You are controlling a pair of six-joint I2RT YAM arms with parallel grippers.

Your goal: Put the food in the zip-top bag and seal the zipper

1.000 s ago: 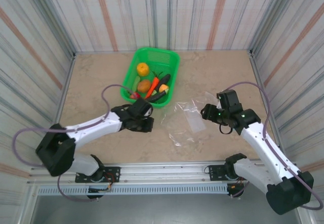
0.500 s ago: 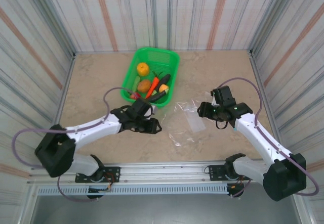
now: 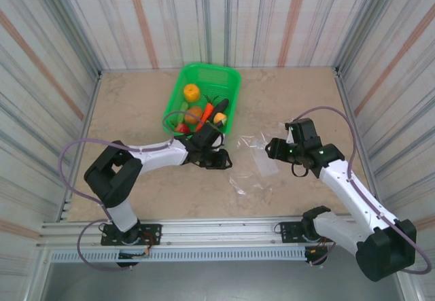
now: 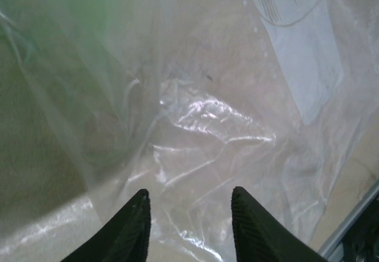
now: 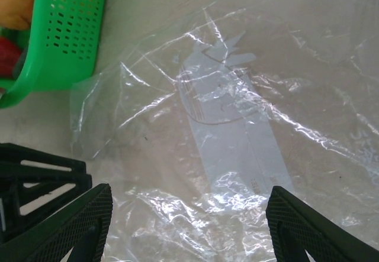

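The zip-top bag (image 3: pixel 253 162) lies flat and empty on the surface, with the food (image 3: pixel 194 115) in the green basket (image 3: pixel 221 78) at its 11 o'clock. The left gripper (image 3: pixel 221 158), fingers apart, sits at the bag's 9 o'clock edge. The right gripper (image 3: pixel 275 149), spread wide, hovers at 3 o'clock. Best to pinch only one layer at the mouth so it opens.

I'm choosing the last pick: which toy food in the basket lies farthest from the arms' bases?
The round orange, at the far end of the basket; the other pieces crowd its near end.
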